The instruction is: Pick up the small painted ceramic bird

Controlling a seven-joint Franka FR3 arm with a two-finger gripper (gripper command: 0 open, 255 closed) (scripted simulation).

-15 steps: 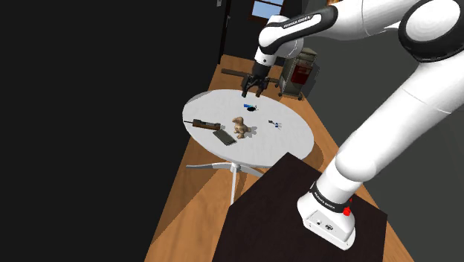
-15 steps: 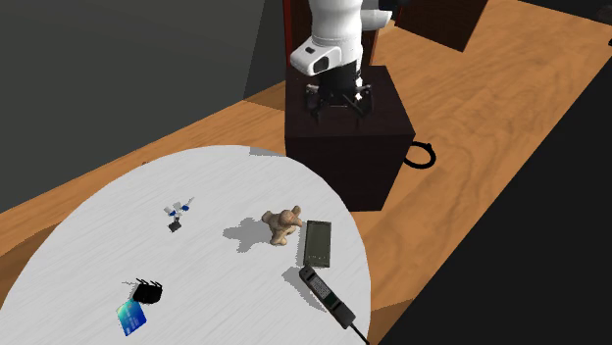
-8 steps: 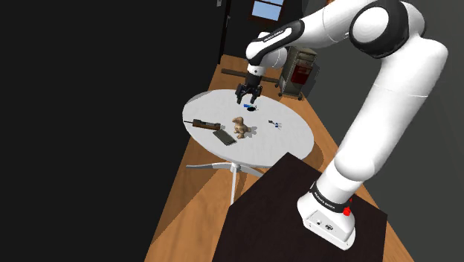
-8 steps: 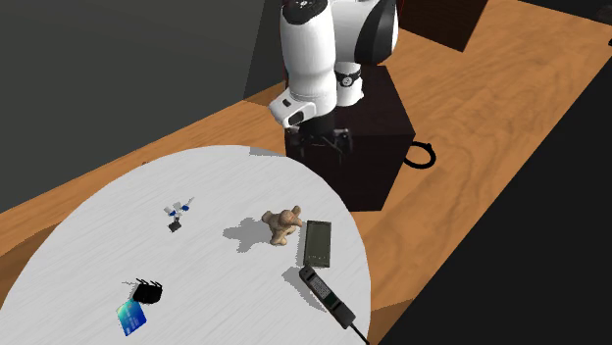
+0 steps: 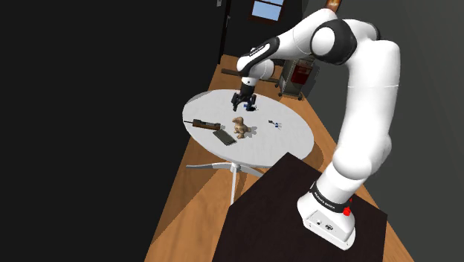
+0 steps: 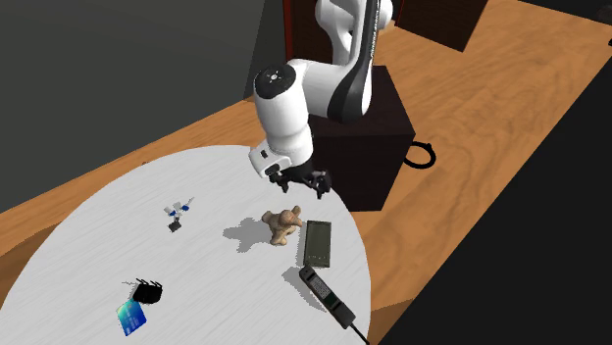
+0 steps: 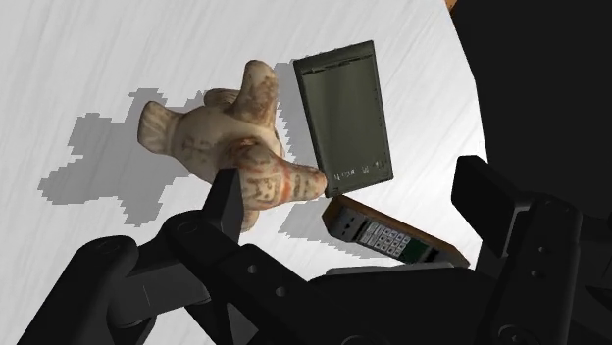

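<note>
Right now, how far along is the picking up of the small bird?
Done: the gripper hangs over the table close to the tan bird. In hand: the approach, fingers open and empty. Left: lower around the bird, close, lift; it stands on the table.

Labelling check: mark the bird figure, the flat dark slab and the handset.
bird figure (image 7: 221,142): wrist view, its body.
flat dark slab (image 7: 343,120): wrist view, its face.
handset (image 6: 327,297): second exterior view, its middle.
</note>
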